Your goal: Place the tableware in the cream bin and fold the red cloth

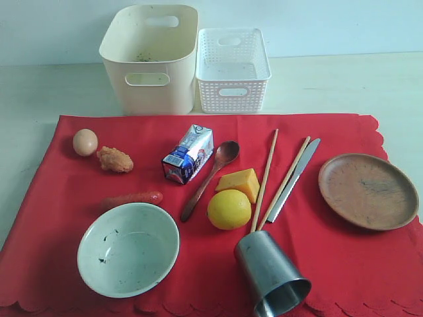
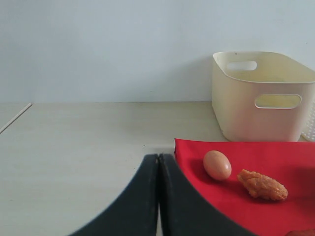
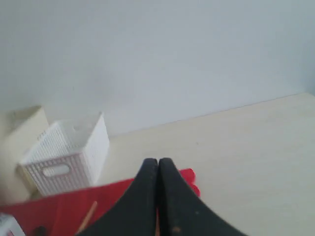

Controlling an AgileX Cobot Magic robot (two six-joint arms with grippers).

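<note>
Pale tabletop, plain wall behind, and nothing of the job looks begun. Taking the red cloth [image 1: 53, 218] as a clock face: nearest me, at five o'clock, the steel cup [image 1: 271, 274] seems to lie on its side, and the pale green bowl [image 1: 128, 249] sits upright at seven. Further in, around the centre, the wooden spoon [image 1: 211, 178], the chopsticks [image 1: 266, 178] and the knife [image 1: 294, 179] lie loose among the food, with the wooden plate [image 1: 367, 191] at three. Past the far edge, at twelve, stands the cream bin [image 1: 149, 92], no tableware visible inside, the white basket [image 1: 232, 92] just beside it.

Both claws are closed on nothing: the left gripper [image 2: 158, 157] off the ten o'clock corner near the egg [image 2: 217, 164], the right gripper [image 3: 158, 161] off the two o'clock corner. To my eye all six pieces remain to bin, and the cloth lies flat, unfolded.
</note>
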